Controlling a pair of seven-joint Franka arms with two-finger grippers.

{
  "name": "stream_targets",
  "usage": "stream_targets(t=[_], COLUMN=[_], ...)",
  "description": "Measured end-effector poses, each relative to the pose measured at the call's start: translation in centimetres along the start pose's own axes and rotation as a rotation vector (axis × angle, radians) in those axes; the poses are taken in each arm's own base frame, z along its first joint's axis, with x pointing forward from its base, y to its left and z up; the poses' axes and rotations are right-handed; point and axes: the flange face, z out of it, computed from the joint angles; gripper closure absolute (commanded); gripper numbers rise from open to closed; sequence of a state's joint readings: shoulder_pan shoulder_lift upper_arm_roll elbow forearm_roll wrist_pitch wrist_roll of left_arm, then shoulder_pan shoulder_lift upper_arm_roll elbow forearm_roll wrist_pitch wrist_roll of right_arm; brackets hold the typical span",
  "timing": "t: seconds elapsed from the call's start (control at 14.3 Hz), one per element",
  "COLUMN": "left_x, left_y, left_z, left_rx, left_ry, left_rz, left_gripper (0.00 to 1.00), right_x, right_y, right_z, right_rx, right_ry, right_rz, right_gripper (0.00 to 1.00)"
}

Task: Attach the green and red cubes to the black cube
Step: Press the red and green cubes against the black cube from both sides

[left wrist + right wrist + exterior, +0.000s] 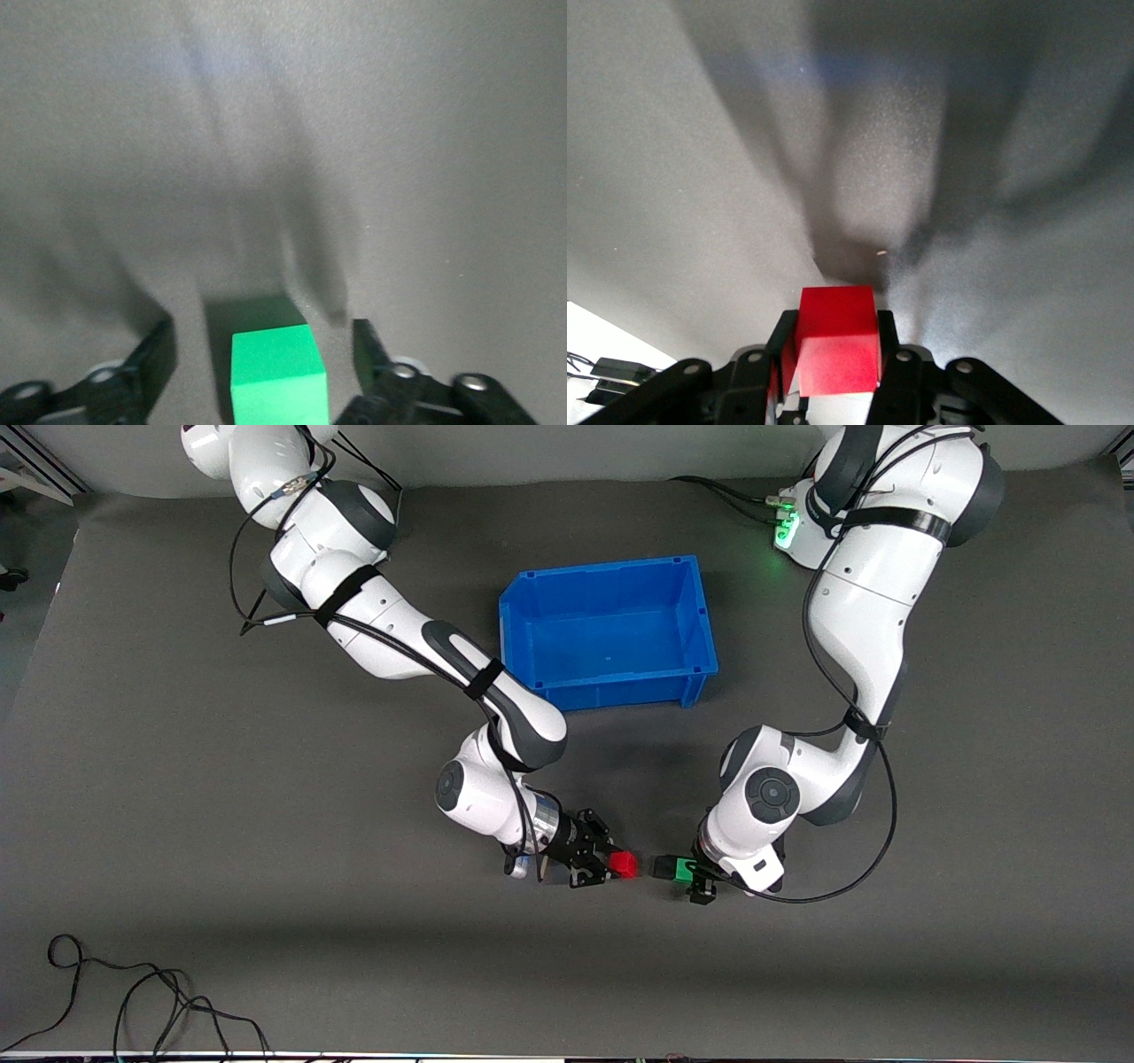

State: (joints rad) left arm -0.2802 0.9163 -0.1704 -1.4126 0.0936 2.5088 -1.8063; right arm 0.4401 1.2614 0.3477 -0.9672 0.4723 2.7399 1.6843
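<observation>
My right gripper (611, 865) (833, 323) is shut on the red cube (625, 864) (837, 341), holding it low over the grey mat. A short gap away, toward the left arm's end, a small black cube sits against the green cube (681, 868) (276, 372); in the left wrist view it shows only as a dark patch. The green cube rests on the mat. My left gripper (695, 871) (263, 335) is open around it, with a gap between the cube and each of its fingers (155, 354).
An empty blue bin (602, 691) stands mid-table, farther from the front camera than both grippers. A loose black cable (159, 1001) lies by the table's near edge toward the right arm's end. A green light (784, 531) glows at the left arm's base.
</observation>
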Motion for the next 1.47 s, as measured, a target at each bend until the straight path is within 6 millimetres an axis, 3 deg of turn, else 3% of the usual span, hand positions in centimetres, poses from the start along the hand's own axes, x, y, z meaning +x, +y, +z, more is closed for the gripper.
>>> stream_targets(t=[0.07,0.21,0.28,0.7,0.98,1.05,1.12,1.47], left_x=[-0.3,-1.1,-1.5,-2.2,-4.5,-5.0,-5.2,-6.7], left_y=[-0.1,-0.2,-0.2,0.2,0.1,0.0,-0.1,-0.5], left_z=[0.1,0.1,0.0,-0.6,-1.0,-0.9,-0.9,-0.8], left_rx=[0.002,0.001,-0.001,-0.015,-0.025,-0.024,-0.023,-0.02], left_ry=[-0.001,-0.003,-0.005,-0.009,-0.018,-0.019,-0.016,-0.02], left_rz=[0.004,0.01,0.007,-0.044,-0.026,-0.021,-0.021,-0.004], left_gripper=[0.33,0.86,1.0,1.0,1.0,1.0,1.0,1.0], right_x=[0.0,0.0,0.0,0.0,0.0,0.1,0.2,0.2], right_y=[0.0,0.0,0.0,0.0,0.0,0.0,0.0,-0.1], right_z=[0.0,0.0,0.0,0.0,0.0,0.0,0.0,0.0], right_rx=[0.0,0.0,0.0,0.0,-0.001,-0.001,0.0,0.001], right_ry=[0.0,0.0,0.0,0.0,0.0,0.001,0.003,0.003], right_rz=[0.0,0.0,0.0,0.0,0.0,0.0,0.0,0.0], right_gripper=[0.89,0.89,0.89,0.89,0.88,0.71,0.02,0.0])
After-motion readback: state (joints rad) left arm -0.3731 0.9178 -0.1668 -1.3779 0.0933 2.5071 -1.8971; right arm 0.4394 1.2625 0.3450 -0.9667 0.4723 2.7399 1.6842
